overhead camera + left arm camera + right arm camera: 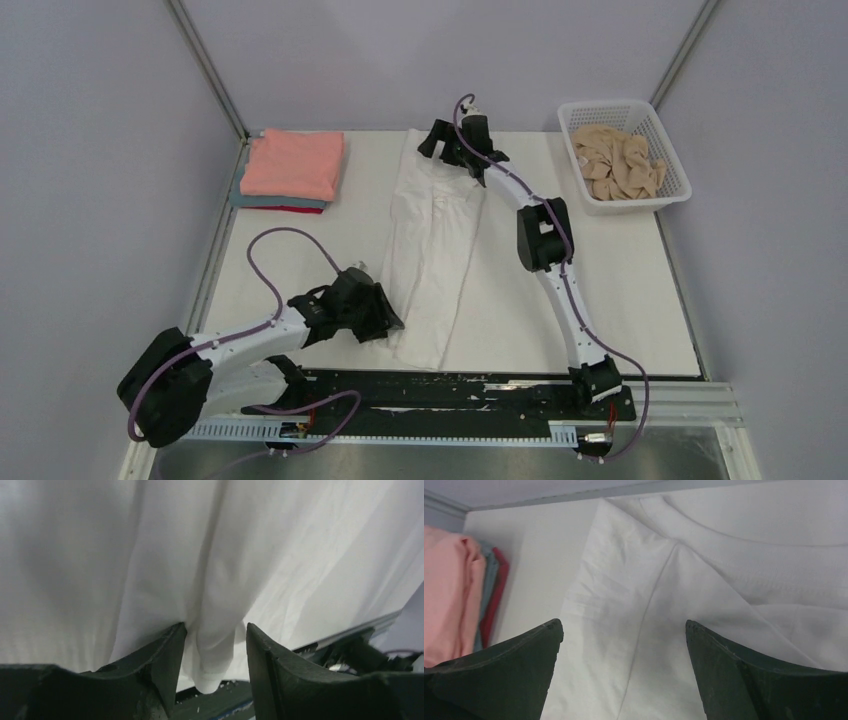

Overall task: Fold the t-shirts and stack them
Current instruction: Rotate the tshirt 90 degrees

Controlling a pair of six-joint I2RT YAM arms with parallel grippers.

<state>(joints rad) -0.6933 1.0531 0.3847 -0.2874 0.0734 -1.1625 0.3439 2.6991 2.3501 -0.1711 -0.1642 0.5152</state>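
Status: seeing white t-shirt (432, 250) lying as a long narrow strip on counter (600, 290), left of basket (636, 204), collar end level with basket, hem end much nearer the camera than basket. Reading left gripper (215, 626) at hem end, far left of basket: holding fingers apart around a loose fold of white cloth, not pinching it. Reading right gripper (623, 622) hovering at collar end, just left of basket: spreading fingers wide, gripping nothing. Spotting tan t-shirt (620, 165) crumpled inside basket. Spotting folded stack well left of basket: salmon-pink t-shirt (293, 163) topping teal t-shirt (488, 575) and red t-shirt (495, 600).
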